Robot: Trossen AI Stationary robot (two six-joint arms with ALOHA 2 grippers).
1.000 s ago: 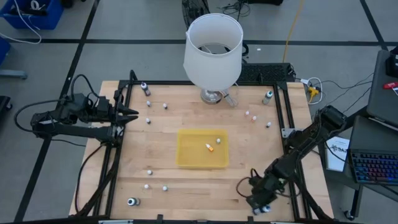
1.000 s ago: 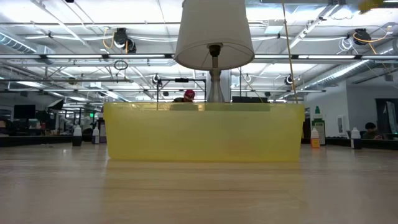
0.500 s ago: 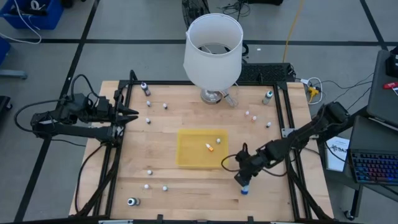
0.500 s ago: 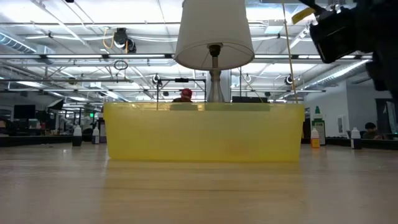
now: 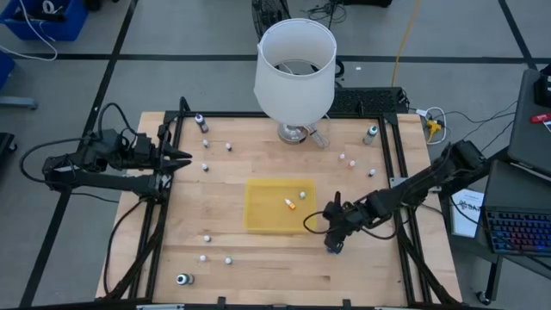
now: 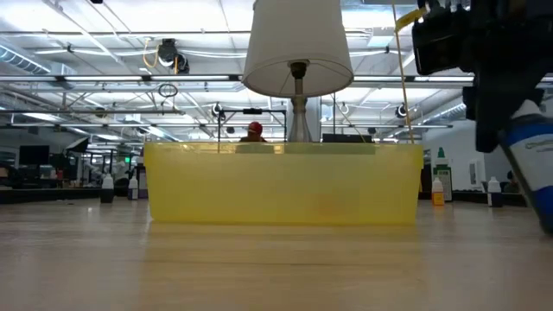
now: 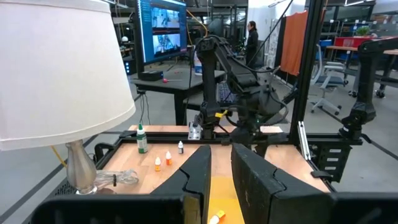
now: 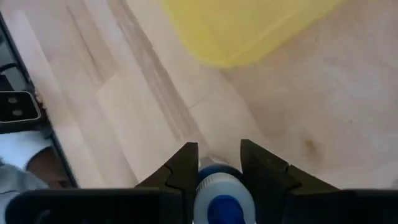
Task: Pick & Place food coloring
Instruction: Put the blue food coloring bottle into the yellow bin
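Right pincer (image 5: 334, 244) grips a blue-capped food coloring bottle (image 8: 222, 198), yellow tray (image 5: 280, 206) just beside it; left pincer (image 5: 183, 158) waits slightly open.

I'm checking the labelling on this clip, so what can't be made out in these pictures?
- Tray contents: low view, its near wall hides them.
- Blue-capped bottle in the right gripper: right wrist view, cut off by the edge and fingers.
- Loose bottles: high view, too small for cap colours.
- Left gripper: nothing visible in it.
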